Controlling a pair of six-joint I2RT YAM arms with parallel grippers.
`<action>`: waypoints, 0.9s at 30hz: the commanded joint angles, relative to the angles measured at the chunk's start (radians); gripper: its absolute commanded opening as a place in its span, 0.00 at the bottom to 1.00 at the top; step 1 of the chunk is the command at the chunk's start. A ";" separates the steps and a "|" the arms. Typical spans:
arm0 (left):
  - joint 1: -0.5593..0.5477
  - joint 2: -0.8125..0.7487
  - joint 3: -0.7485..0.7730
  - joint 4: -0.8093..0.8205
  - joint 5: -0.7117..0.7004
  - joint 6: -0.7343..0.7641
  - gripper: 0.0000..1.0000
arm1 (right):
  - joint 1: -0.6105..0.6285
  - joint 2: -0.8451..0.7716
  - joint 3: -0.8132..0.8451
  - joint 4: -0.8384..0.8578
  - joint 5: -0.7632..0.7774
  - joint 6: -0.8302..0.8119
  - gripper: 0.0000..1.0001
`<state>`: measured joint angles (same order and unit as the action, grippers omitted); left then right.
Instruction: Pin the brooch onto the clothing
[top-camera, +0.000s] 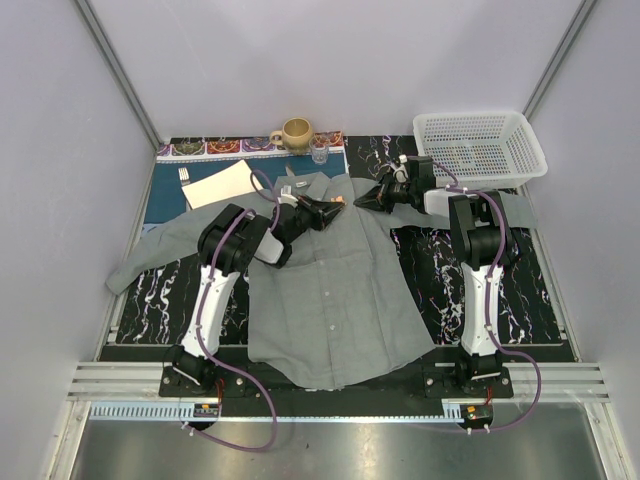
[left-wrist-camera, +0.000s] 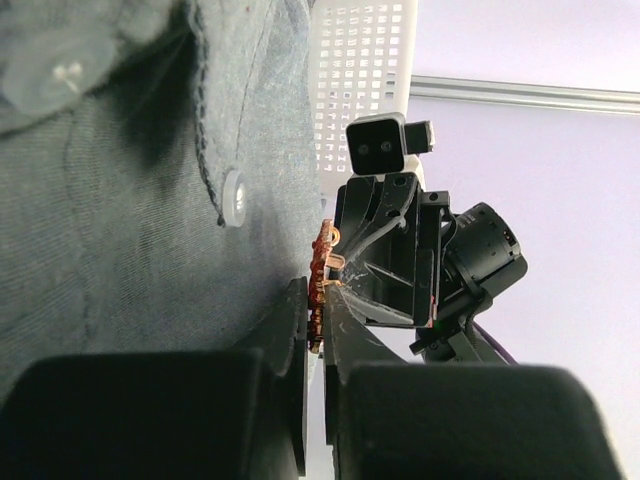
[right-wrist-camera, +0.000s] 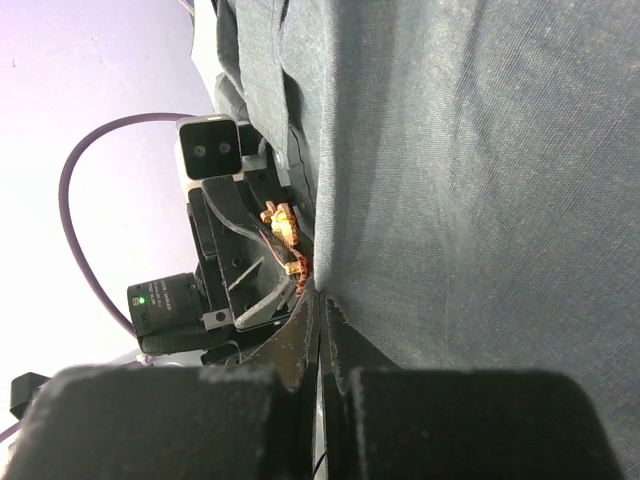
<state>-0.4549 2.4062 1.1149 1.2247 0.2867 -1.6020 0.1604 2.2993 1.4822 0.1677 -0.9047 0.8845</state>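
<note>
The grey shirt (top-camera: 330, 290) lies spread on the table, collar to the far side. My left gripper (top-camera: 333, 208) is over the collar area, shut on the small orange-red brooch (top-camera: 340, 201). In the left wrist view the brooch (left-wrist-camera: 320, 262) stands edge-on between the closed fingertips of the left gripper (left-wrist-camera: 322, 290), right beside the shirt's edge (left-wrist-camera: 120, 220) and a pale button (left-wrist-camera: 235, 197). My right gripper (top-camera: 362, 200) faces it, tips nearly touching. In the right wrist view the right gripper (right-wrist-camera: 320, 298) is shut on the shirt's edge (right-wrist-camera: 470, 180), with the brooch (right-wrist-camera: 283, 228) just beyond.
A white basket (top-camera: 480, 145) stands at the back right. A tan mug (top-camera: 296, 133) and a small glass (top-camera: 320, 154) stand behind the collar. A white napkin (top-camera: 220, 184) lies on the blue placemat (top-camera: 165, 195) at the back left.
</note>
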 joint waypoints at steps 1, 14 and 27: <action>0.007 -0.027 -0.044 0.309 0.009 -0.007 0.00 | -0.013 -0.051 -0.007 0.047 -0.017 0.005 0.00; 0.062 -0.514 0.197 -1.056 0.174 1.392 0.00 | -0.022 -0.057 0.018 -0.007 -0.003 -0.048 0.00; -0.089 -0.579 0.178 -1.143 -0.090 1.908 0.00 | -0.022 -0.049 0.040 -0.008 -0.007 -0.045 0.00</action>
<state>-0.5064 1.8217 1.2934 0.0864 0.3233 0.0853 0.1432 2.2993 1.4845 0.1482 -0.9031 0.8562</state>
